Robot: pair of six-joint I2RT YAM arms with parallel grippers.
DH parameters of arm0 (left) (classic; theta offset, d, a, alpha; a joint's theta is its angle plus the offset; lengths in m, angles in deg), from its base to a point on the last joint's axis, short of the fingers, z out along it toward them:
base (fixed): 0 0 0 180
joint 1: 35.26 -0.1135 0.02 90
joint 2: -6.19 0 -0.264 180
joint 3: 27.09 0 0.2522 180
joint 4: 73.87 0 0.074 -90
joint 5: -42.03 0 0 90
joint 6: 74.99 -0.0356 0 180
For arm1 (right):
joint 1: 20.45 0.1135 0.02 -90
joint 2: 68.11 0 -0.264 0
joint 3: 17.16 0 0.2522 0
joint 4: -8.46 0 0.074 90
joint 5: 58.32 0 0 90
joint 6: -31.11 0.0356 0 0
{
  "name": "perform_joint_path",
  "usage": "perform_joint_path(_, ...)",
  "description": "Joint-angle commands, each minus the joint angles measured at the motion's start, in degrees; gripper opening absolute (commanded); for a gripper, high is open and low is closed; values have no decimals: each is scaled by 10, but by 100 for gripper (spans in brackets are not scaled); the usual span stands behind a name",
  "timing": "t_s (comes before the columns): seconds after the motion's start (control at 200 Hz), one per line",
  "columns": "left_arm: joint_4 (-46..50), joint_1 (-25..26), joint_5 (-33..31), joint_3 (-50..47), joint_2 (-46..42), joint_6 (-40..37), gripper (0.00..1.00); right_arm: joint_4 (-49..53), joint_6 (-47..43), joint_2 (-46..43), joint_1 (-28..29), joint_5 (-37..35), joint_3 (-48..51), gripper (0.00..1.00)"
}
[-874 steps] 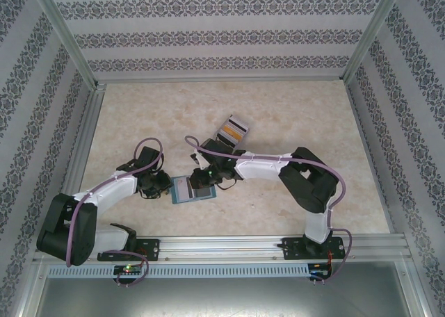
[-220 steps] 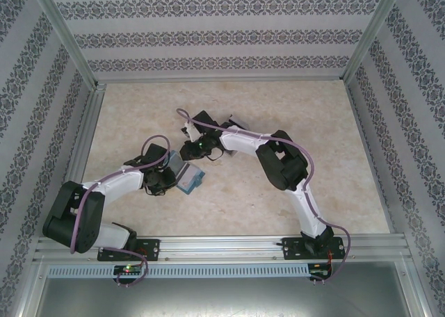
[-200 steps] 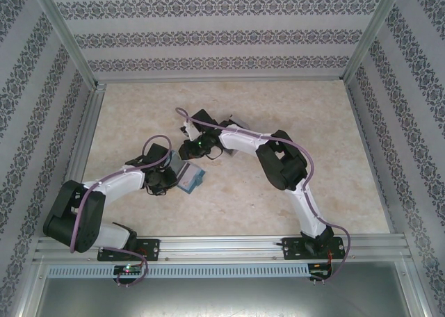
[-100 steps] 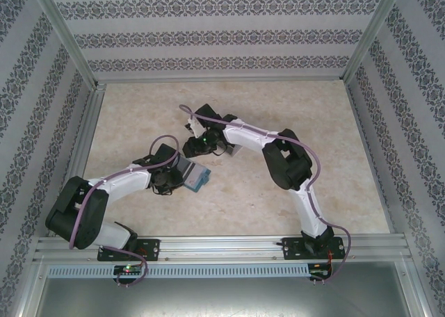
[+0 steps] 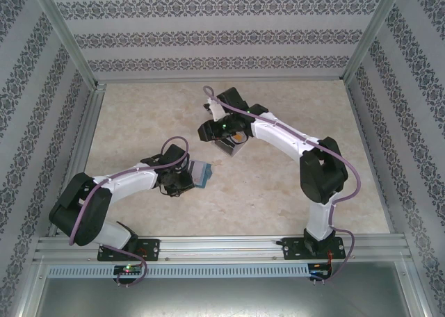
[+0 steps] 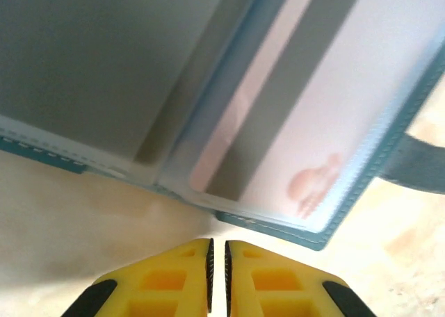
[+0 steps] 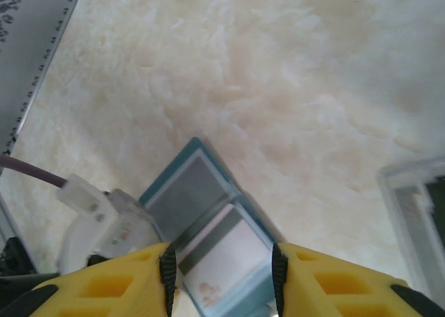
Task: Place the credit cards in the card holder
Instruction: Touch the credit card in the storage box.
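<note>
Jaws of the left gripper [image 6: 217,265] are pressed almost together, with nothing seen between them. The holder [image 6: 278,122] lies open just beyond their tips, and a pale card [image 6: 306,185] seems to sit in the pocket to their right. Jaws of the right gripper [image 7: 222,279] stand spread and empty above the table [image 7: 278,67], with the holder below and ahead and the clear box [image 7: 416,213] off to their right. Judged step: fetching the next card. That calls for centring the right jaws over the box, descending onto one upright edge and nipping that card alone.
</note>
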Motion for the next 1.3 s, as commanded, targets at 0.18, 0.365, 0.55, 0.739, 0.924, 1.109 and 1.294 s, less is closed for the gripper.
perform_joint_path(0.18, 98, 4, -39, 124, -16, -68, 21, -9, -23, -79, -113, -19, 87, 45)
perform_joint_path(0.365, 86, 2, -40, 213, 39, -95, 25, -8, -31, -76, -170, -7, 93, 45)
perform_joint_path(0.55, 28, 2, 10, 291, 126, -90, 26, -1, -38, -40, -193, 7, 60, 45)
perform_joint_path(0.739, 25, 2, 24, 357, 193, -95, 28, 26, -52, 13, -196, 14, 3, 45)
perform_joint_path(0.924, 20, 2, 19, 383, 229, -98, 29, 48, -70, 54, -198, 16, -29, 45)
perform_joint_path(1.109, 11, 1, 17, 400, 256, -98, 29, 45, -69, 71, -205, 28, -45, 45)
perform_joint_path(1.294, -16, 1, 17, 400, 274, -84, 29, 58, -73, 97, -206, 45, -79, 46)
